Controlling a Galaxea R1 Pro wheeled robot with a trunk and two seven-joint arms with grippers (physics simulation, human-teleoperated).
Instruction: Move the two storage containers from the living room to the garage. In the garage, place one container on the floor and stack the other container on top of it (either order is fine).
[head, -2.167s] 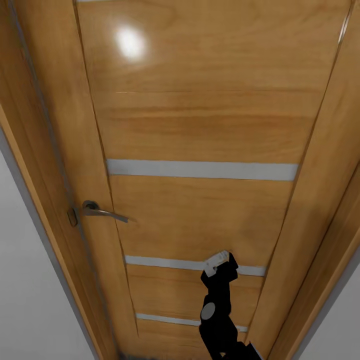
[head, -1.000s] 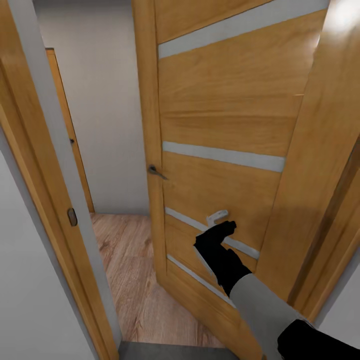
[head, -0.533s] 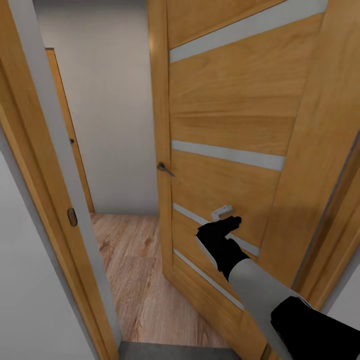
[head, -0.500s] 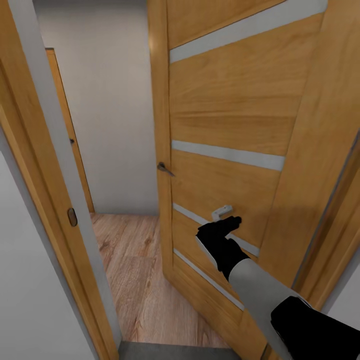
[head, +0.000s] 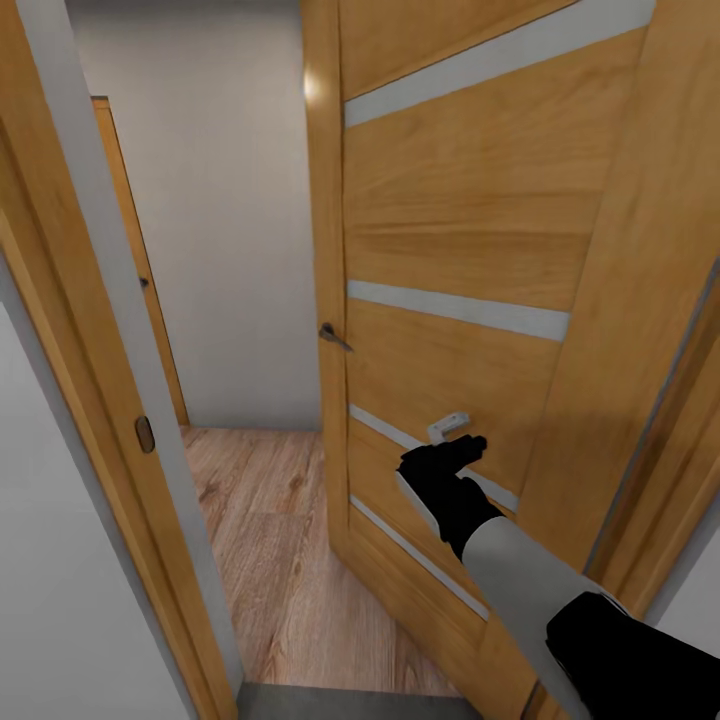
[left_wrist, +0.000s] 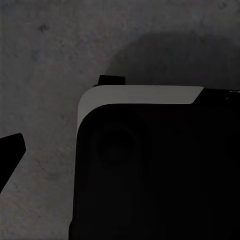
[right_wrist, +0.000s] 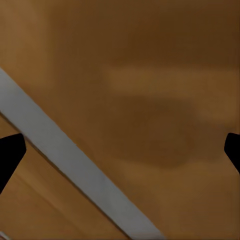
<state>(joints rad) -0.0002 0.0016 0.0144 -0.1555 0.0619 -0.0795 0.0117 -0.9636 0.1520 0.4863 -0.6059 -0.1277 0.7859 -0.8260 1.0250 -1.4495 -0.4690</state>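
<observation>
Presently no containers in view; robot stands at a doorway. Right tool (head: 452, 432) presses flat against the wooden door (head: 450, 200), likely to swing it wider; its fingers (right_wrist: 9, 152) stand apart, holding nothing. Left tool's state cannot be told. Beyond: wood-plank floor (head: 270, 540); room past it cut off.

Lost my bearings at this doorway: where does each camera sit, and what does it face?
Head view: on the head, looking down at the half-open wooden door and wood-plank floor beyond; right arm and right tool show.
Left wrist view: faces dark grey concrete floor, a black robot part in front.
Right wrist view: faces the door panel close up, fingertips spread at the edges.
Shared: head and right wrist views both show the door's grey stripe.
</observation>
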